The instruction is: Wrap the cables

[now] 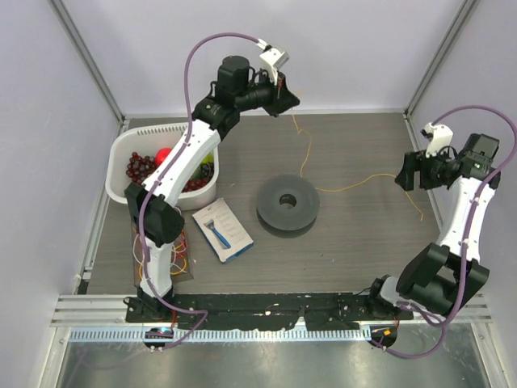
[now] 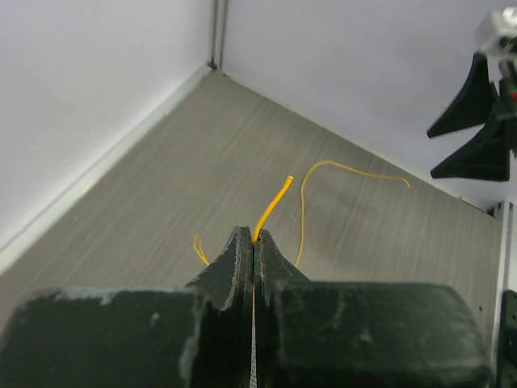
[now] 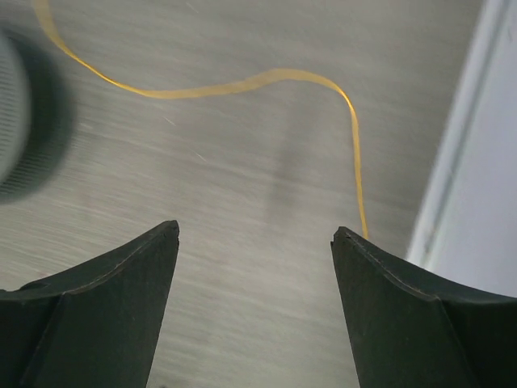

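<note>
A dark grey round spool (image 1: 287, 204) lies flat mid-table. The thin yellow-orange cable (image 1: 304, 158) runs from it up to my left gripper (image 1: 284, 101), raised near the back wall. In the left wrist view that gripper (image 2: 254, 234) is shut on the cable (image 2: 275, 204), whose short end pokes out past the fingertips. Another stretch of cable (image 1: 363, 184) trails right from the spool, ending near the right edge. My right gripper (image 1: 406, 179) hovers there. In its wrist view it (image 3: 254, 234) stands open, empty, above the cable (image 3: 242, 85). The spool (image 3: 24, 121) is a blur at left.
A white basin (image 1: 121, 162) holding fruit stands at the left, under the left arm. A blue-and-white packet (image 1: 223, 229) lies beside the spool. A tangle of coloured wires (image 1: 174, 257) sits by the left arm's base. Walls close the back and sides.
</note>
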Tool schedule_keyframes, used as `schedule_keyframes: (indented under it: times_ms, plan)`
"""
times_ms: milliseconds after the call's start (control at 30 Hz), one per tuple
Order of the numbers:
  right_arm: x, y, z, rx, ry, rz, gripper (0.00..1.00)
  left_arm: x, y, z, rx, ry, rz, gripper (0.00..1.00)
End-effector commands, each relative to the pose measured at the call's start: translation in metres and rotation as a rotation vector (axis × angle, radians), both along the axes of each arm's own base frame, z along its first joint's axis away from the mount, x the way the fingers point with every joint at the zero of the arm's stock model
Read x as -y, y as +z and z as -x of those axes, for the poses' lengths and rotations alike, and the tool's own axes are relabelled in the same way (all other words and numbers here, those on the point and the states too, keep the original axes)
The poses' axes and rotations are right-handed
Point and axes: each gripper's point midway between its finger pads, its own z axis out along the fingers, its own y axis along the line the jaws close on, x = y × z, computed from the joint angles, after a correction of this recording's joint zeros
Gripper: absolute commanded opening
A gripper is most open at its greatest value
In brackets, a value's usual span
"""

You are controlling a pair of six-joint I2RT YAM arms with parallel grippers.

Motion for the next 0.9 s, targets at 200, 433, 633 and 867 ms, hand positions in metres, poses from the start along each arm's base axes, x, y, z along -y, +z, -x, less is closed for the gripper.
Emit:
schedule_keyframes:
  times_ms: [200, 433, 633, 867]
  plan:
    - [-0.202, 0.160, -0.030, 0.630, 0.528, -0.305, 0.80, -0.003, 0.056, 0.059, -0.073, -0.100, 0.203, 0.00]
    - [-0.283, 0.178, -0.025, 0.696, 0.686, -0.369, 0.78, -0.007, 0.062, 0.085, -0.165, -0.148, 0.287, 0.00]
    - [-0.324, 0.192, -0.017, 0.794, 0.804, -0.393, 0.74, -0.008, 0.062, 0.094, -0.228, -0.159, 0.333, 0.00]
    - [-0.335, 0.185, -0.034, 0.826, 0.792, -0.329, 0.60, -0.013, 0.062, 0.104, -0.253, -0.166, 0.348, 0.00]
